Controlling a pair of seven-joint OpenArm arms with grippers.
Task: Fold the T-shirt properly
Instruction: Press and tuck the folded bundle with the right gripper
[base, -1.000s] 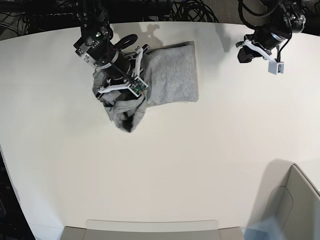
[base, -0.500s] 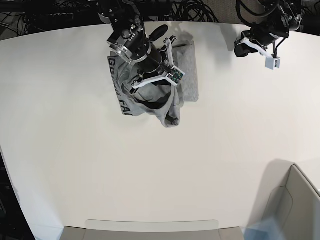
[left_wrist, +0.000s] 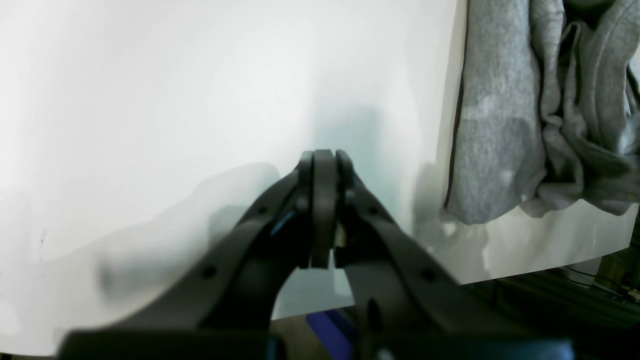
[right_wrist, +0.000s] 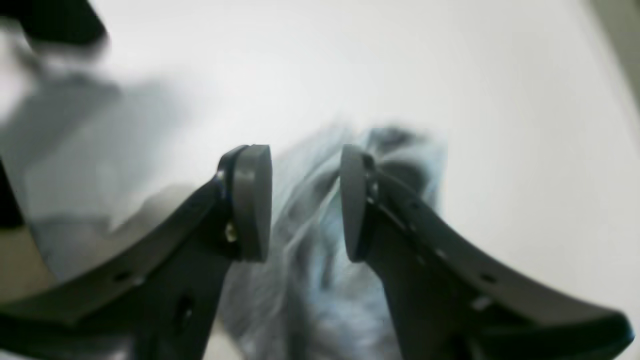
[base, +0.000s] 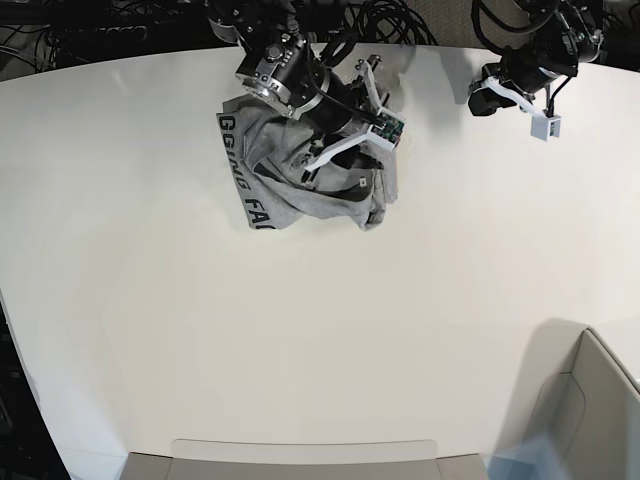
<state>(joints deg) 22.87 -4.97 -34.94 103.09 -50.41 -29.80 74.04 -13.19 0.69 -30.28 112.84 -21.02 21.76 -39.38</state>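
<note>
Parted right claw (right_wrist: 306, 202) above blurred T-shirt (right_wrist: 325, 280)

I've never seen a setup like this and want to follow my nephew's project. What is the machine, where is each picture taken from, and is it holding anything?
It is a robot with two arms over a white table. One picture looks down from above; the other two come from cameras on each wrist, looking along the pincers. A crumpled grey T-shirt with black lettering lies at the far edge. The right gripper hangs just above it, jaws apart, with blurred cloth between them; no grip is visible. The left gripper is shut and empty, off to the side of the shirt.
</note>
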